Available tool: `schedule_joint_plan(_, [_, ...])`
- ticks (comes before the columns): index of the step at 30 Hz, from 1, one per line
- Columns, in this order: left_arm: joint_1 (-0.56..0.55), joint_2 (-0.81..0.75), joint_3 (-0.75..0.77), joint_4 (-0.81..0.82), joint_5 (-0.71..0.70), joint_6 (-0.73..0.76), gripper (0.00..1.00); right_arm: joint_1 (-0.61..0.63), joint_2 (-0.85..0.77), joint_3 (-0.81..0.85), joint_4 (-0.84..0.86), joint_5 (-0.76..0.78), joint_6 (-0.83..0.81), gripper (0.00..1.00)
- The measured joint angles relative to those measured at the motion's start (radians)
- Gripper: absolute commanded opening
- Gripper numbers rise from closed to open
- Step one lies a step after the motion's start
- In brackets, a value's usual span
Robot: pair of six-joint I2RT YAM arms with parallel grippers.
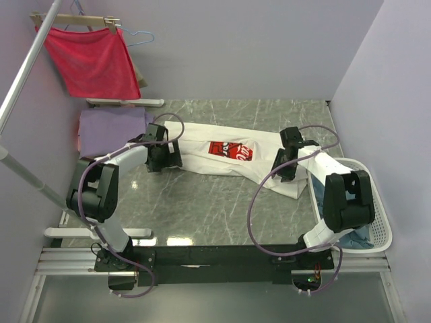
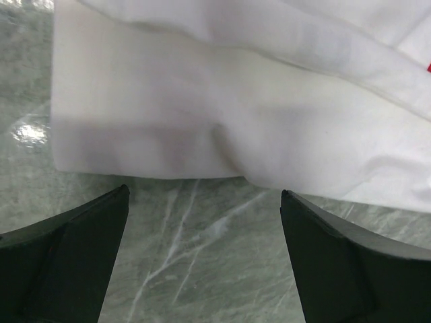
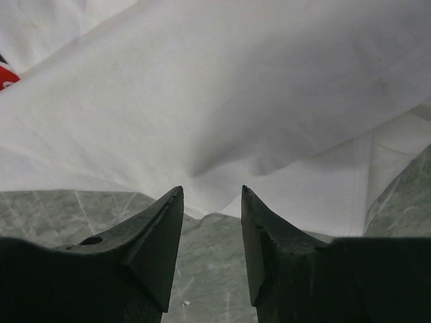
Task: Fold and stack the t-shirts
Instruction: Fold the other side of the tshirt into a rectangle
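Note:
The white t-shirt [image 1: 222,153] with its red chest print [image 1: 229,150] lies spread across the middle of the marble table, partly folded. A folded lavender t-shirt [image 1: 110,126] rests at the back left. A grey-blue t-shirt [image 1: 360,237] shows inside the basket. My left gripper [image 1: 163,161] hovers at the white shirt's left edge, jaws wide open over bare marble just short of the cloth [image 2: 202,121]. At the shirt's right end my right gripper [image 1: 284,168] is partly open, nothing between its fingers, the white fabric [image 3: 222,101] right in front of the tips.
A white slotted laundry basket [image 1: 378,202] stands at the right edge of the table. A red cloth [image 1: 91,60] hangs from a hanger on a rail at the back left. Purple walls close in on three sides.

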Motion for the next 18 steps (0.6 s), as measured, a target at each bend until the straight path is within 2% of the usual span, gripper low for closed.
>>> schedule_joint_plan(7, [0.002, -0.023, 0.002, 0.019, -0.029, 0.012, 1.00, 0.000, 0.040, 0.000, 0.004, 0.023, -0.017, 0.47])
schedule_joint_plan(12, [0.002, -0.079, 0.002, 0.095, -0.027, 0.011, 0.99, 0.000, 0.048, 0.004, 0.008, 0.021, -0.029, 0.47])
schedule_joint_plan(18, [0.004, -0.043, 0.002, 0.169, -0.028, 0.007, 0.99, 0.000, 0.086, 0.004, 0.017, 0.018, -0.033, 0.47])
